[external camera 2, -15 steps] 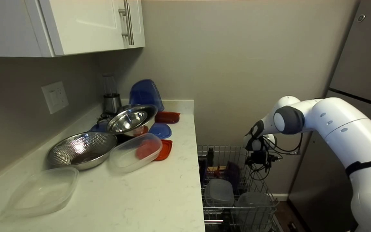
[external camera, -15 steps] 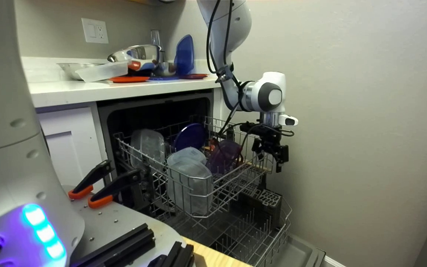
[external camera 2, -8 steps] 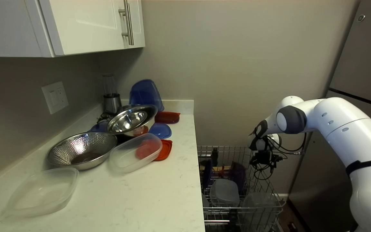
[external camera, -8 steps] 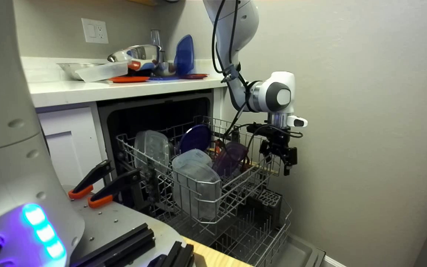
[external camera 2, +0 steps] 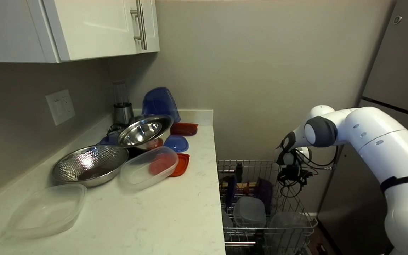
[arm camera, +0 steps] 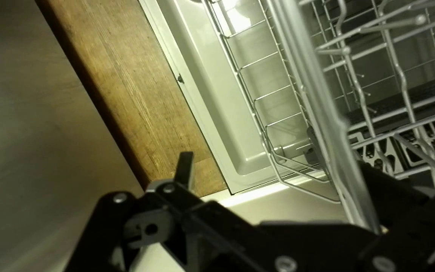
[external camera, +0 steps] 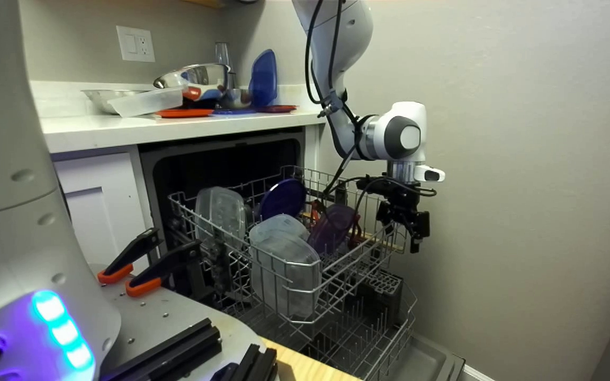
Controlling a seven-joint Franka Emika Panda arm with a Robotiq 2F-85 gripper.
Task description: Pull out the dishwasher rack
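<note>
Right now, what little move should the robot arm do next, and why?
Perhaps ease the gripper farther outward a little: it looks open, not clamped, but the upper dishwasher rack is only partway out of the dishwasher.

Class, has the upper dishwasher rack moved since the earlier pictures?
Yes: in an exterior view, the upper rack sits farther out from the dishwasher frame.

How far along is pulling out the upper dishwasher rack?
Under way: the upper dishwasher rack is only partway out of the dishwasher opening. In hand: the open gripper is at the rack's front, contact unclear. Left: more pulling, as the rack's rear sits near the opening, then backing away.
</note>
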